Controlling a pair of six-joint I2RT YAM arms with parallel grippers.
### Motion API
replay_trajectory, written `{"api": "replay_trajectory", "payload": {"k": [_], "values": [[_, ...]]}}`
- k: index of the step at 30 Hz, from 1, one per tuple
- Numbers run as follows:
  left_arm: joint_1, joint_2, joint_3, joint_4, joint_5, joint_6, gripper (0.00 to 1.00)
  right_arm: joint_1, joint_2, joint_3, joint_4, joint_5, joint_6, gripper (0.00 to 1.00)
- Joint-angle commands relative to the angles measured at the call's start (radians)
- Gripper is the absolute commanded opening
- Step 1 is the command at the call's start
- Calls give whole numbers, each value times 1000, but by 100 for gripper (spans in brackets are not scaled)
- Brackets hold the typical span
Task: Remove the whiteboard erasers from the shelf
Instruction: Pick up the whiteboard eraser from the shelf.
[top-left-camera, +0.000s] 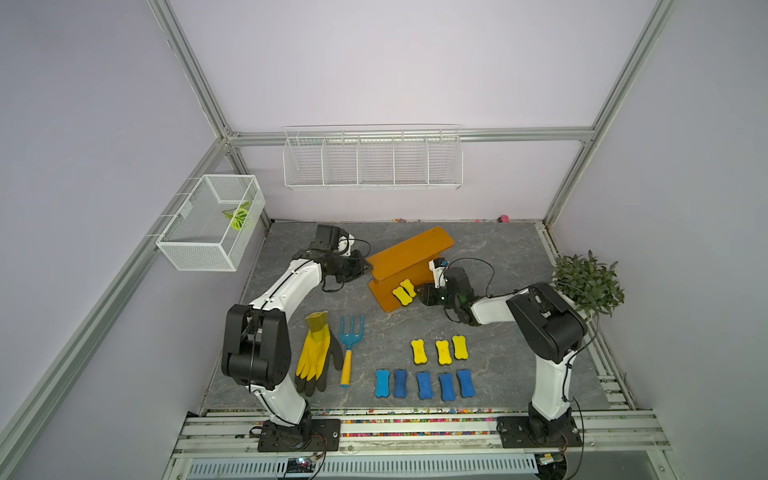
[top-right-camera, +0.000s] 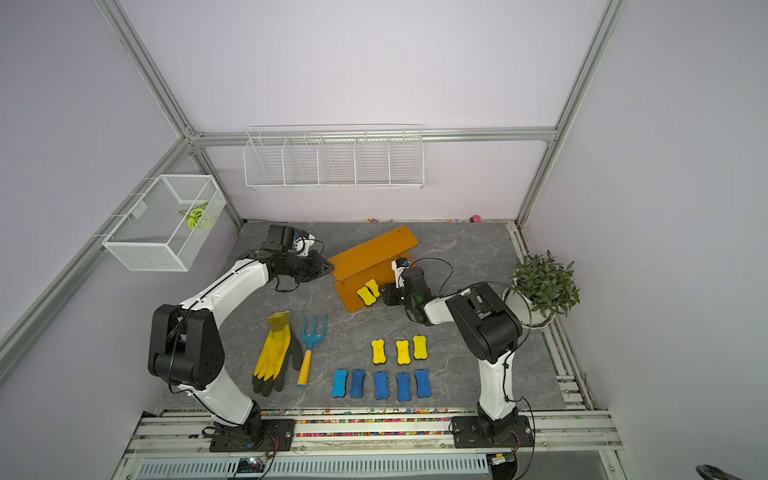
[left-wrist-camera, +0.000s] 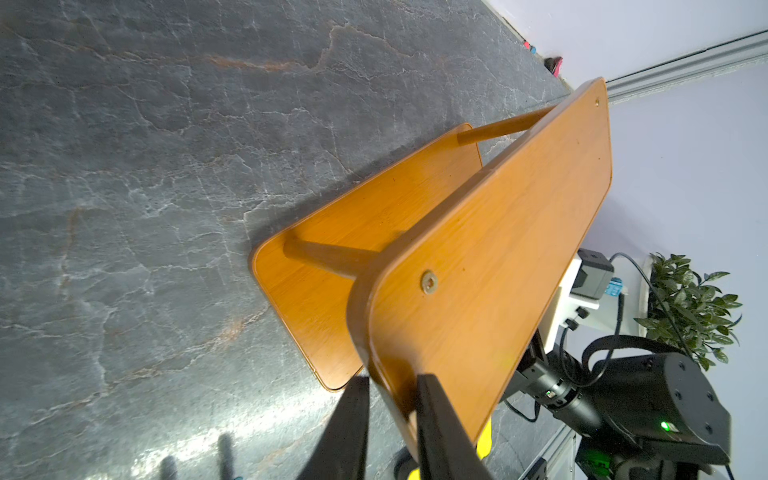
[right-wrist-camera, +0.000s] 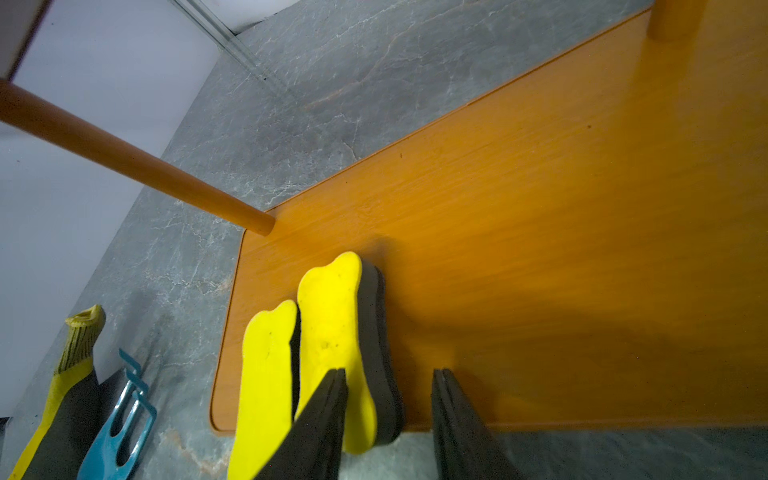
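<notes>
left gripper (left-wrist-camera: 392, 380) clamps the shelf (left-wrist-camera: 498, 249) by its upper board. right gripper (right-wrist-camera: 389, 372) stands partly open around a yellow eraser (right-wrist-camera: 332, 316).

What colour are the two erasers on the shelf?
The erasers are bright yellow with a dark felt layer, clearest in the right wrist view.

The shelf (top-left-camera: 409, 251) (orange-brown, two boards) stands diagonally on the desk (top-left-camera: 498, 257). Two yellow erasers (top-left-camera: 404, 293) lie touching, felt side down, at the near end of its lower board. Three yellow erasers (top-left-camera: 443, 351) and five blue erasers (top-left-camera: 424, 384) lie in two rows on the desk.
</notes>
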Motion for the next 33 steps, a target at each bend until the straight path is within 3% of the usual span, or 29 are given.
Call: {"api": "replay_trajectory", "payload": {"k": [1,11,23,33], "values": [[-4,44,0,-32,-28,13,25,11,22,9,2,-13,5,40],[0,48,8,-40,-30,20,25,34,23,-83,11,13,14,31],[8,44,15,-52,-41,28,25,36,-31,-85,-68,60,20,0],[9,43,14,-45,-36,21,25,37,-192,-147,-132,120,72,0]]}}
